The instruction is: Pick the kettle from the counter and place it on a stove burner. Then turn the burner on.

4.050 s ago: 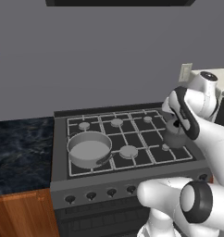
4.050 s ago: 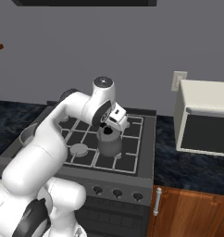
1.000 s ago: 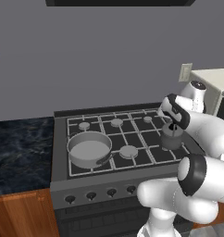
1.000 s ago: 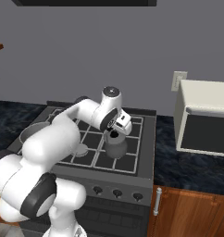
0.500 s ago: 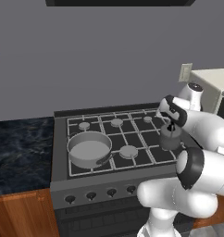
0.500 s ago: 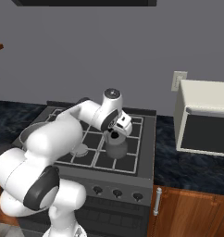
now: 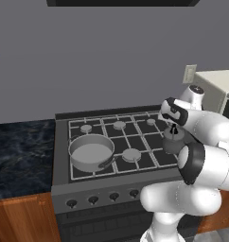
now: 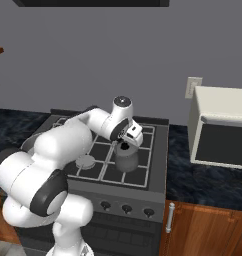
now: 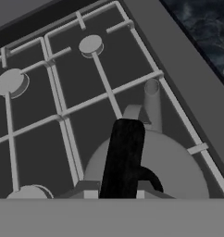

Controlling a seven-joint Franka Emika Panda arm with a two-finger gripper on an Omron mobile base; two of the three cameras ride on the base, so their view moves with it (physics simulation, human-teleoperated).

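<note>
While the pincer (image 8: 126,144) is grasping the kettle (image 8: 126,159) by its handle at the cooktop's (image 7: 135,138) front right corner, an off-centre release is risking tipping across the grate

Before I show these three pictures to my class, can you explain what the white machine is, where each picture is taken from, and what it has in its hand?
The white machine is a jointed robot arm in a computer-rendered kitchen. Two pictures come from cameras on its base, one behind it to the left and one to the right, both looking down on the same black cooktop with pale grates. The third comes from a camera on the hand itself, looking along it.

On the cooktop sits a wide grey saucepan at the front left, with small round grey burner caps showing among the grates. A cream microwave stands on the dark marbled stone counter to the right.

The hand is at the small squat grey metal kettle, over the cooktop's front right area. The hand's camera looks down on its thin dark handle, lid and spout. Whether it already rests on the grate is hard to tell.
</note>
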